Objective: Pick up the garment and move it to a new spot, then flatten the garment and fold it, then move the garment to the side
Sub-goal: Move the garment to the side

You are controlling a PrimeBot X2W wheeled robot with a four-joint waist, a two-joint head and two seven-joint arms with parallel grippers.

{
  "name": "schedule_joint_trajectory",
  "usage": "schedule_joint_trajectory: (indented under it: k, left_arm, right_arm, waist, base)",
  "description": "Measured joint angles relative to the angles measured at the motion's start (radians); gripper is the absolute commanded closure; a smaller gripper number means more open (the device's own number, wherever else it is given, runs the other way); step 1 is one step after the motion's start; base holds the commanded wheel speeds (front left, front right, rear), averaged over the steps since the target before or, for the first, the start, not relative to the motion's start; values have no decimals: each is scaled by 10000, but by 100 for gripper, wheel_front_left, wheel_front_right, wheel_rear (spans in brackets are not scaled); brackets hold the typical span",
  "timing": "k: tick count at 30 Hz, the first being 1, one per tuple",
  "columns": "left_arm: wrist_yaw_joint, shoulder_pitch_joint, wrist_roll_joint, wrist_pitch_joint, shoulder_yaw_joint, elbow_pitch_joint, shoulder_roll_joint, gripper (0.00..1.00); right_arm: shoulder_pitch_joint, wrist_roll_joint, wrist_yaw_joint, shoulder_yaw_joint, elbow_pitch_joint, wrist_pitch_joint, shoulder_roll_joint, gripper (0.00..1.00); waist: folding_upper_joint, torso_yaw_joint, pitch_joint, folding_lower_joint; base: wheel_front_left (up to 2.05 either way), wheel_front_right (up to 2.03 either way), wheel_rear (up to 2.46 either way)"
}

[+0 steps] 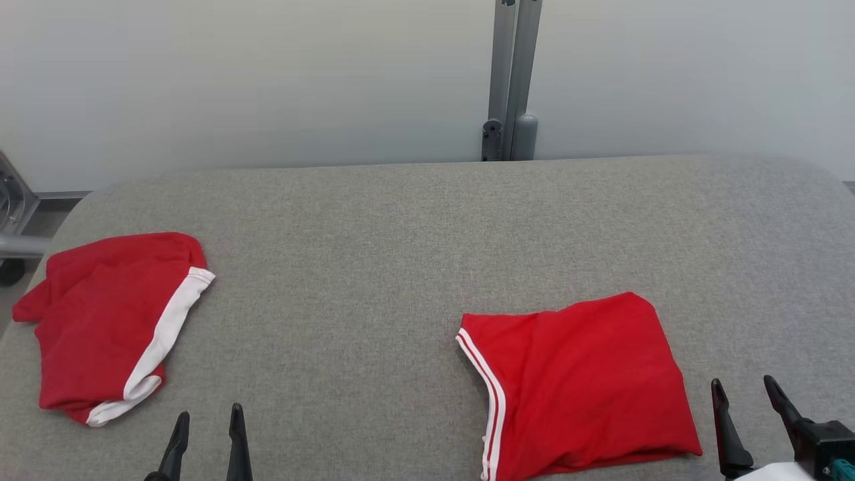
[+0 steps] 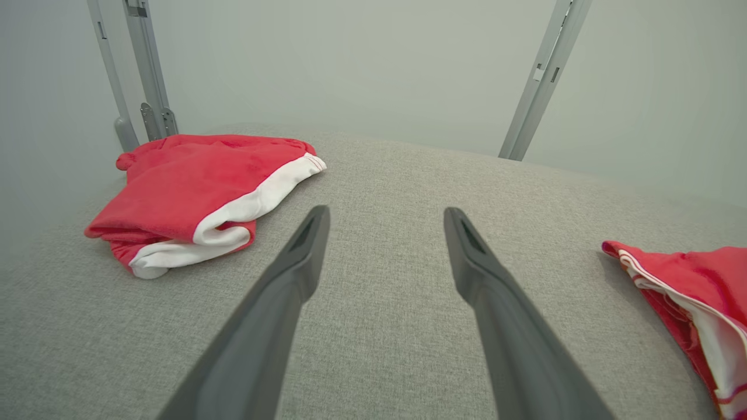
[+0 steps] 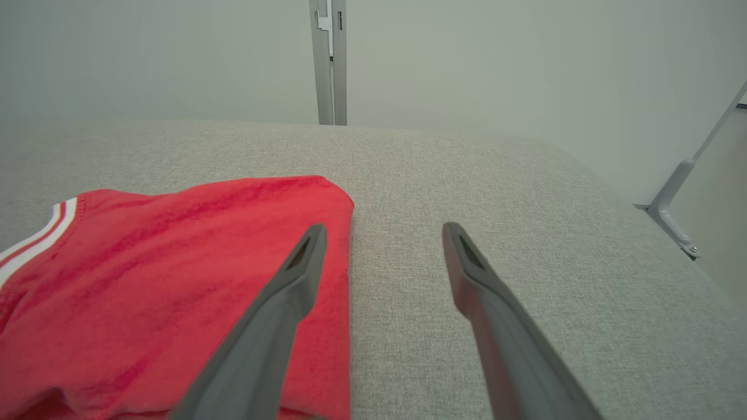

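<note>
A red garment [image 1: 578, 384] with thin white stripes along its left hem lies folded into a neat rectangle at the front right of the grey padded table [image 1: 427, 227]. It also shows in the right wrist view [image 3: 163, 280] and at the left wrist view's right edge [image 2: 694, 291]. My right gripper [image 1: 743, 381] [image 3: 383, 227] stands open and empty just right of it, one finger above its right edge. My left gripper [image 1: 208, 411] [image 2: 386, 211] is open over bare table at the front left.
A second red garment [image 1: 107, 321] [image 2: 192, 186] with a broad white band lies loosely folded at the table's left edge. A grey metal post [image 1: 511, 80] stands behind the table against the pale wall. Another bracket [image 3: 677, 210] sits past the table's right side.
</note>
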Motion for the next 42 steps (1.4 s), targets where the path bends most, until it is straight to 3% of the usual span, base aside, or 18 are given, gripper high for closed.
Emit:
schedule_joint_trajectory:
  k: [9, 15, 19, 21, 24, 28, 33, 34, 35, 39, 42]
  left_arm:
    - [-165, -37, 228, 0, 63, 138, 0, 0]
    - [-255, -54, 307, 0, 144, 161, 0, 0]
    - [-299, -67, 378, 0, 140, 144, 0, 0]
    - [-336, -70, 408, 0, 140, 155, 0, 0]
    - [-341, -244, 408, 0, 50, 192, 0, 0]
    - [-353, -491, 397, 0, -104, 211, -2, 0]
    - [-353, -721, 397, 0, -125, 291, 0, 0]
    - [-353, -751, 397, 0, -127, 288, 0, 0]
    - [-353, -779, 397, 0, -127, 278, 0, 0]
    - [-328, -926, 397, 0, -98, 138, 0, 0]
    - [-297, -1091, 399, 0, -107, 4, 0, 0]
  right_arm:
    - [-104, -31, 0, 132, -205, 0, 79, 0]
    - [-653, 1156, 0, 598, 334, 176, 13, 0]
    - [-1629, 2399, -8, 1643, 514, 2815, -947, 0]
    - [-2101, 3072, -8, 1649, 499, 3948, -1156, 0]
    - [-2672, 3022, -4, 1912, 717, 5609, -1639, 0]
    - [-3084, 3076, -8, 2127, 1352, 6752, -1676, 0]
    - [-3661, 3266, -10, 2266, 2272, 6959, -1352, 0]
    - [-3785, 3509, -10, 2305, 2405, 6964, -1260, 31]
    - [-3909, 3758, -12, 2307, 2481, 6913, -1172, 100]
    - [-4412, 4255, -4, 2548, 2458, 6711, -1336, 100]
    - [-5079, 4297, 2, 2426, 2219, 6456, -1827, 100]
  waist:
    - [0, 29, 76, 0]
    - [0, -27, 242, 0]
    - [0, -72, 414, 0]
    - [0, -78, 508, 0]
    - [0, -54, 723, 0]
    - [0, 58, 1031, 0]
    - [0, 212, 1403, 0]
    - [0, 232, 1475, 0]
    - [0, 244, 1544, 0]
    - [0, 187, 1836, 0]
    - [0, 25, 2108, 0]
  base:
    - [0, 0, 0]
    - [0, 0, 0]
    - [0, 0, 0]
    - [0, 0, 0]
    - [0, 0, 0]
    - [0, 0, 0]
    - [0, 0, 0]
    - [0, 0, 0]
    - [0, 0, 0]
    - [0, 0, 0]
    - [0, 0, 0]
